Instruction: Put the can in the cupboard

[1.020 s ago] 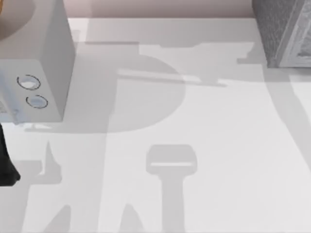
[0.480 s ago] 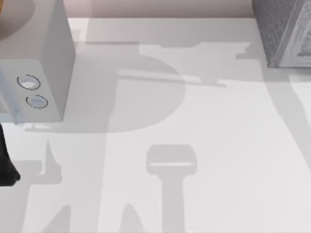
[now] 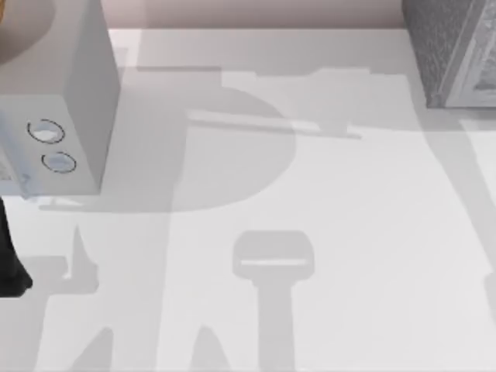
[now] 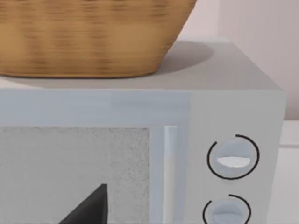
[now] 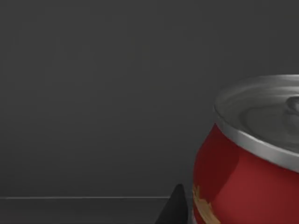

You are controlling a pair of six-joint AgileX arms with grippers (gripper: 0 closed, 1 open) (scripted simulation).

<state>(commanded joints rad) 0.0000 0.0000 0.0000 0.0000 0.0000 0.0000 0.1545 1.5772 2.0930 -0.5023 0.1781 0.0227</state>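
Note:
The can (image 5: 243, 186), red with a silver top and a yellow mark on its label, looms close in the right wrist view, slightly tilted. My right gripper (image 5: 187, 210) shows one black fingertip (image 5: 175, 207) pressed against the can's side, and the can covers the other. A flat dark grey wall (image 5: 93, 93) stands behind the can. The cupboard (image 3: 449, 46), dark grey and speckled with a lighter framed panel, sits at the table's far right corner. My left arm (image 3: 9, 263) is parked at the left edge, its gripper (image 4: 88, 210) facing the pale-grey box.
A smooth pale-grey box (image 3: 70, 93) with two round rings (image 3: 46, 132) stands at the far left. A woven basket (image 4: 88, 37) rests on top of it. Only arm shadows cross the white table (image 3: 310, 194).
The arm shadow beside the cupboard has shifted and spread. A new shadow has come in at the table's right edge. The left arm has not moved.

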